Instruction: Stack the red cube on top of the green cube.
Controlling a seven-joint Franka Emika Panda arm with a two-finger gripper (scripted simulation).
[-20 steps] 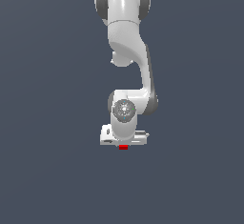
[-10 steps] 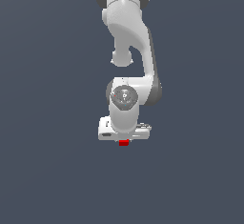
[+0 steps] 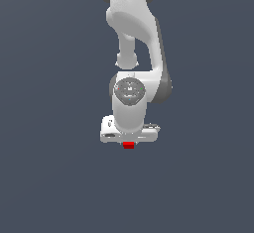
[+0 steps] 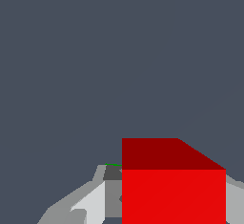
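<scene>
**benchwatcher:** Nothing but flat slate-grey all round, no edge to the bench (image 3: 54, 177) that I can make out. Where are you at with the stacking?

**panda_arm:** Carry step, I reckon. My pincer (image 3: 129, 142) is pinching the red cube (image 3: 129, 145). From the exterior view the cube pokes out just under the hand, and in the wrist view it fills the near corner with a grey finger (image 4: 90, 201) tight against its side.

**benchwatcher:** And the green cube?

**panda_arm:** Barely there. All I get is a thin green sliver (image 4: 112, 164) in the wrist view, peeking over the finger right beside the red one. The exterior view doesn't show it at all, my own arm or hand may be hiding it. Can't tell if red is over it or already touching.

**benchwatcher:** So what's next?

**panda_arm:** My guess: square red up directly over green, ease down till the faces meet, then spread the pincer. Tiny cubes, so any offset and it'll slide off.
</scene>
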